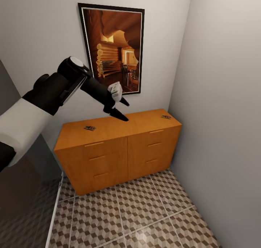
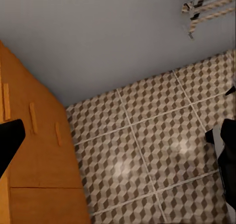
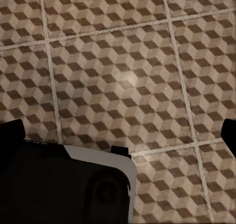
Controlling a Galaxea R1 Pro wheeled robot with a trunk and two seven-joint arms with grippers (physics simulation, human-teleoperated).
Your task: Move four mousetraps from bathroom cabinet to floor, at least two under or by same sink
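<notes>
Mousetraps sit on top of the cabinet as I see it from the head camera: one lies flat on the left half of the orange top, nearer the back edge, and another lies near the far right corner, close to the side wall. Both are too small for me to read which way their wire parts face; the left one's long side looks roughly parallel to the cabinet front, the right one's likewise. The two are well apart.

My left gripper hangs above the middle of the cabinet top, between the two traps and touching neither, its fingers spread and empty, pointing down and to the right. All six drawer fronts look closed.

The bathroom floor runs in front of the cabinet. A framed picture hangs on the wall behind the arm.

My right wrist camera looks straight down at the tiles; the right gripper's dark fingertips sit at both picture edges, wide apart with nothing between them.
</notes>
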